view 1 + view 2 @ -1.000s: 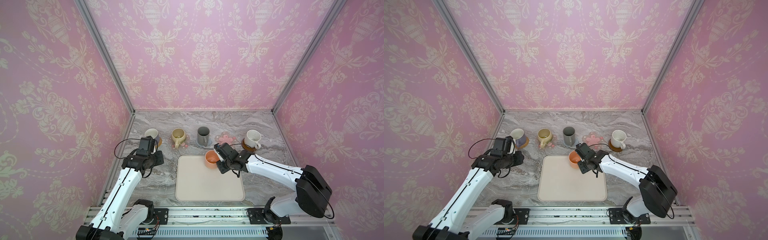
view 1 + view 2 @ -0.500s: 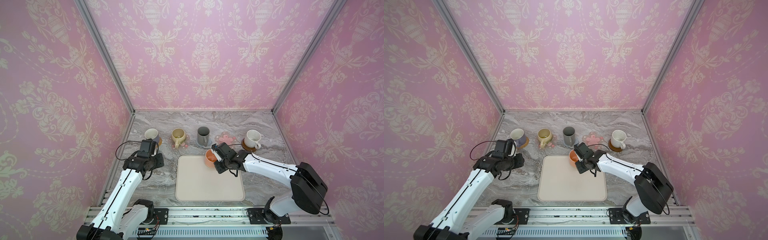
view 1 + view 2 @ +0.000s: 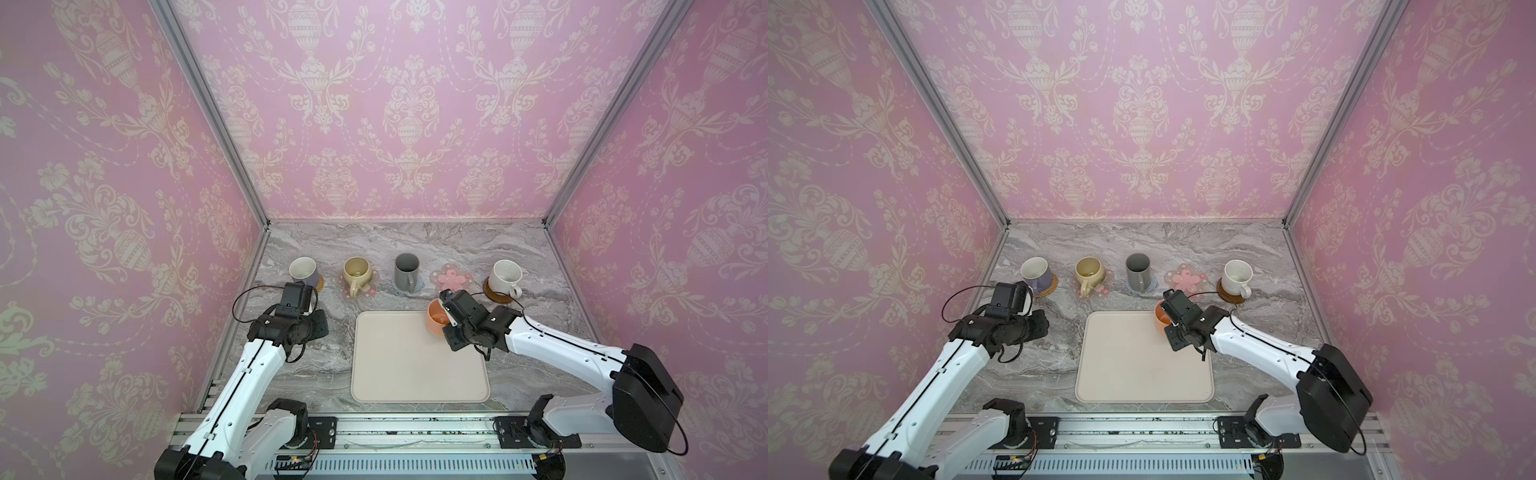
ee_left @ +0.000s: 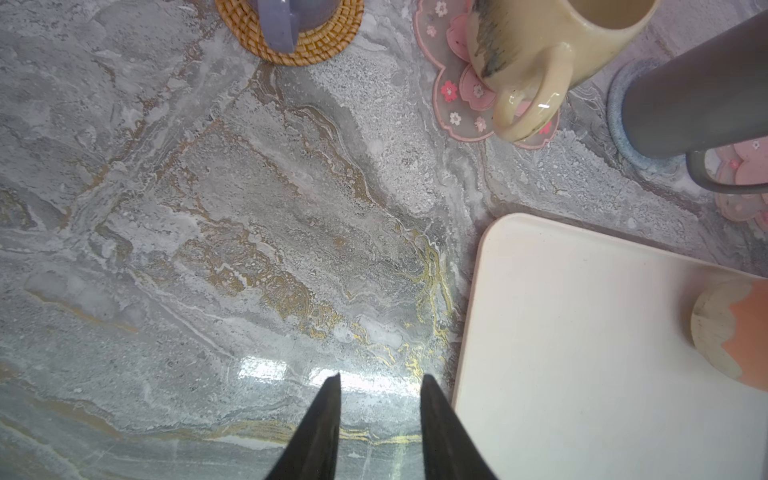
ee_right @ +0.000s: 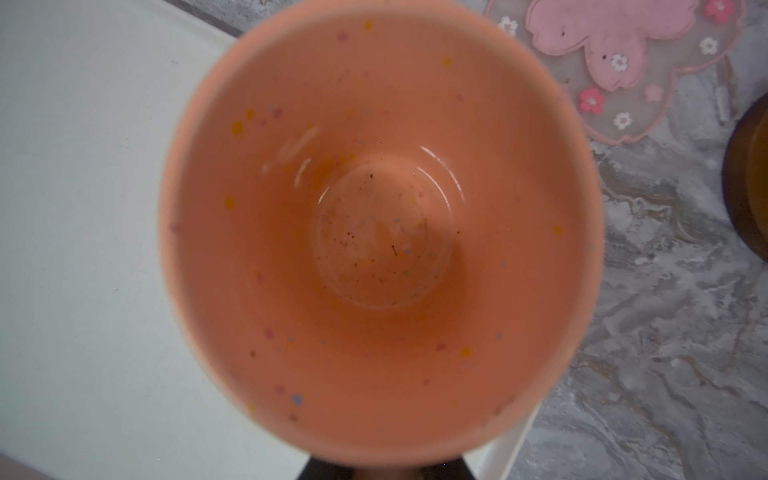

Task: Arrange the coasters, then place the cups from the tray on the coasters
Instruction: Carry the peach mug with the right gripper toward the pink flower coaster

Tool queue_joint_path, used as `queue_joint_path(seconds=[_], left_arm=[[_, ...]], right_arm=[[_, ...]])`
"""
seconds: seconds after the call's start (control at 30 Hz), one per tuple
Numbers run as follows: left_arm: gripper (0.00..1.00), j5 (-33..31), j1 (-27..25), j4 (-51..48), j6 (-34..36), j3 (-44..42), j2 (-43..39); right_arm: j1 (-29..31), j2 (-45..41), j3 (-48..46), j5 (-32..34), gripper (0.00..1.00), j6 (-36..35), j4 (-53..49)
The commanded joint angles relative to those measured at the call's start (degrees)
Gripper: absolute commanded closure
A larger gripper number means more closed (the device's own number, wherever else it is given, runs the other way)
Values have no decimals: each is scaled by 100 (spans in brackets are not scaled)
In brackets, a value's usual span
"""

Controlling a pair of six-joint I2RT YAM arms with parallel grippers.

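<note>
Right jaws clamp the peach cup point(image 5: 374, 232), which is tilted at the far right corner of the tray point(image 3: 415, 374). Left jaws stand apart, empty, over the grey marble tabletop point(image 4: 208, 208). Pink damask walls point(image 3: 407, 104) close it in. Both arms reach forward, low. Since a second ago the cup has shifted a little to the right.

Here's the peach mug point(image 5: 374, 249), glossy glaze, flecked with coloured specks. The tray point(image 4: 582, 374) is smooth, matt cream. The worktop point(image 4: 208, 208) looks like polished marble, catching the light. Rattan coaster point(image 4: 328, 45), rough weave; flower coaster point(image 5: 615, 50), smooth, translucent.
</note>
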Motion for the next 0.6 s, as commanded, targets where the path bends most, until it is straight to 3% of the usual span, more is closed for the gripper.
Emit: queue_joint_path(seconds=[0.0, 0.3, 0.57], left_arm=[[65, -7, -41, 36, -125, -101, -64], [65, 20, -54, 24, -161, -105, -95], [65, 41, -68, 47, -223, -171, -118]], right_arm=[[-118, -487, -84, 328, 100, 142, 160], [-692, -1026, -239, 565, 100, 96, 195], [-1160, -1006, -115, 561, 100, -3, 556]])
